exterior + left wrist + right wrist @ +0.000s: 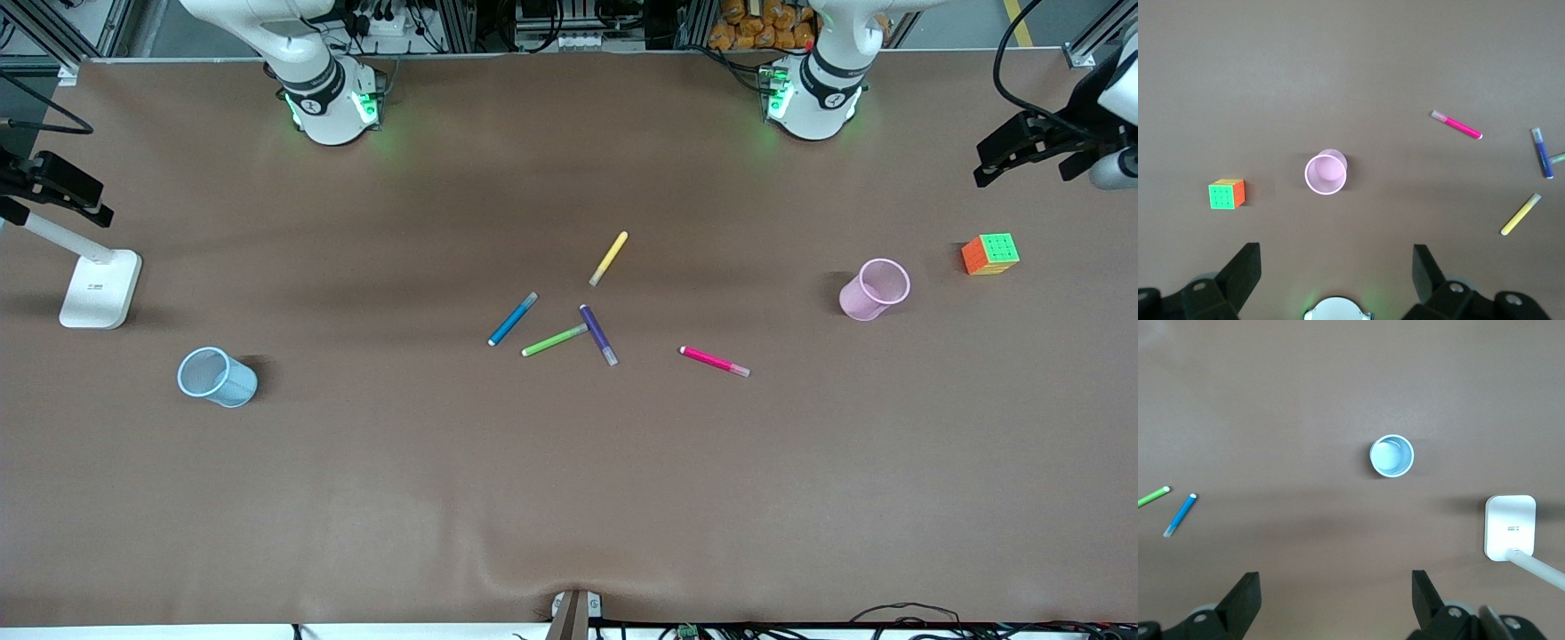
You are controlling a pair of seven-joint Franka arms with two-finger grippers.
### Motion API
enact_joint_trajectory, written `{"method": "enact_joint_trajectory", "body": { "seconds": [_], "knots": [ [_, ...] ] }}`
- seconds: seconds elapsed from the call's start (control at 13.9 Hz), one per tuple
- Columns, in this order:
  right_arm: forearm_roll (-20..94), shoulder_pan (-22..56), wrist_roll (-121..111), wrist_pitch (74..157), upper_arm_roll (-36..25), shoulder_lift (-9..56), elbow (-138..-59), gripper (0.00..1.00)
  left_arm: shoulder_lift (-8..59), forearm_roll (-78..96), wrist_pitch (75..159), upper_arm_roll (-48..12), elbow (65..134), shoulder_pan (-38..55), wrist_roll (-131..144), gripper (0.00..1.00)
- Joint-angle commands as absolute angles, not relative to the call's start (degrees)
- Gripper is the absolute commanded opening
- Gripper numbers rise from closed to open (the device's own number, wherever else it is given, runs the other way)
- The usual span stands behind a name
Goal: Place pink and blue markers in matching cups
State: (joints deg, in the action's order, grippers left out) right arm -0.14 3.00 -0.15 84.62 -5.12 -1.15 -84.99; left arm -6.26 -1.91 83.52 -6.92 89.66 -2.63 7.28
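The pink marker lies flat on the brown table, toward the left arm's end of the marker cluster; it also shows in the left wrist view. The blue marker lies at the cluster's other side and shows in the right wrist view. The pink cup stands upright and empty toward the left arm's end. The blue cup stands upright and empty toward the right arm's end. My left gripper is open and empty, high over its table end. My right gripper is open and empty, likewise.
A purple marker, a green marker and a yellow marker lie among the task markers. A colourful cube sits beside the pink cup. A white stand base with a pole sits near the blue cup.
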Motion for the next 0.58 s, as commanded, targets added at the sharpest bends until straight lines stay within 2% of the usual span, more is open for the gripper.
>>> {"method": "enact_joint_trajectory", "body": {
  "seconds": [0.0, 0.51],
  "knots": [
    [0.35, 3.08, -0.44, 84.9, -5.27, -1.67, -85.43, 1.0, -4.57, -2.99, 82.71, -7.03, 86.84, -2.55, 7.3, 1.0],
    [0.35, 2.99, -0.53, 84.81, -5.27, -1.67, -85.52, 1.0, -3.87, -1.94, 82.71, -6.86, 87.01, -3.08, 7.56, 1.0]
  ]
}}
